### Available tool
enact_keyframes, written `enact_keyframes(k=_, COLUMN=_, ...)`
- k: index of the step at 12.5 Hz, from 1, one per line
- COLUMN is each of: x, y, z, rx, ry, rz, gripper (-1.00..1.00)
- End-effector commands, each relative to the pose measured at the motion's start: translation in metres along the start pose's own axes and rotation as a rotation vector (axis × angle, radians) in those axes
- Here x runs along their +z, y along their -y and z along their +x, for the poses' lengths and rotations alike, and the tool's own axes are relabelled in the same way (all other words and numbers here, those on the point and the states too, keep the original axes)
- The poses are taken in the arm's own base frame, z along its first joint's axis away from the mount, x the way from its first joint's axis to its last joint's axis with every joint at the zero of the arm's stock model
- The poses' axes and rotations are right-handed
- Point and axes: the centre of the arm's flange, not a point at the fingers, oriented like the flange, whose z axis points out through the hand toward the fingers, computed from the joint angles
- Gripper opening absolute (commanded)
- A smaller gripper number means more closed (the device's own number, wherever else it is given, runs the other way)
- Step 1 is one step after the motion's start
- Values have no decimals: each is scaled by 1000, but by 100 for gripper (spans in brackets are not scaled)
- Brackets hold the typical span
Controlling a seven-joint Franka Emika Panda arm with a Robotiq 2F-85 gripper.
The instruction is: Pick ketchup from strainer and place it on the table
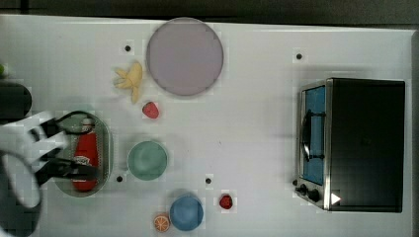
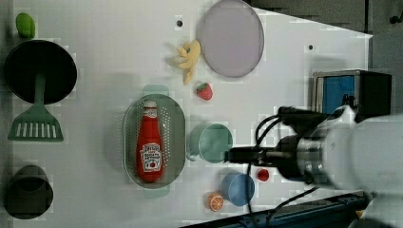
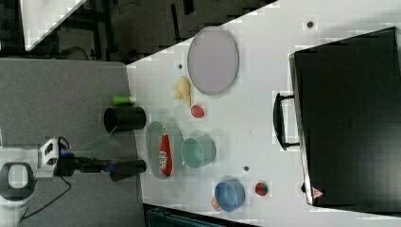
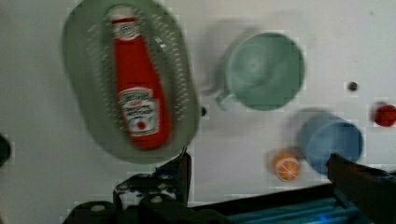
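Ketchup [image 2: 150, 145] lies flat on its side in the strainer [image 2: 177, 137], white cap twd the table's [image 2: 109, 57] far edge in the left view, label face up. Strainer is a pale green oval w/ perforated floor, longer than the bottle; it sits near the top view's left edge of the table, roughly mid-depth.

Gripper [image 4: 261, 170] hangs above the table w/ jaws spread wide, nothing between them; in the wrist view one dark finger [image 4: 180, 170] shows just beside the strainer rim, the other finger nr the blue cup. Not touching the bottle.

Just beside the strainer, on its side away from that edge, sits a green mug [image 2: 211, 142], handle twd the strainer. A blue cup [image 2: 237, 188] stands nr the table's front edge in the left view, w/ an orange half [image 2: 215, 202] just beside it and a strawberry [image 2: 263, 175] near on the other side. Second strawberry [image 2: 204, 90] lies between the strainer and a grey round plate [image 2: 231, 38]; a banana bunch [image 2: 189, 57] rests beside the plate. Toaster oven [image 1: 353, 144] stands well apart, by the top view's right edge of the table.

In the left view, at the table's left edge: a black pan [image 2: 40, 71], a green spatula [image 2: 35, 124] and a dark cup [image 2: 27, 191].
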Motion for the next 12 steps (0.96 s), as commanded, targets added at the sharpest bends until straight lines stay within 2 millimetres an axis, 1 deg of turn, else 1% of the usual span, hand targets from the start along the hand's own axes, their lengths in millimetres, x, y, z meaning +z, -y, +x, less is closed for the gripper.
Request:
enact_keyframes(k=1, x=23, y=30, z=-16, rx=-19, ry=-53, rz=46, gripper=100)
enact_keyframes(k=3, x=60, y=49, z=-22, rx=-58, ry=-78, rz=94, gripper=100)
enact_keyframes(k=4, x=79, y=54, z=-24, rx=-74, ry=-95, rz=114, gripper=100)
enact_keyframes(k=7, x=137, y=59, z=-27, rx=-136, ry=-159, rz=137, gripper=100)
enact_keyframes(k=9, x=171, y=60, z=-27, rx=-131, ry=-156, rz=176, gripper=100)
enact_keyframes(k=11, x=202, y=63, z=-26, rx=-120, ry=-124, rz=210, gripper=100)
enact_keyframes(k=12, x=214, y=66, z=-25, rx=-124, ry=-109, rz=227, gripper=100)
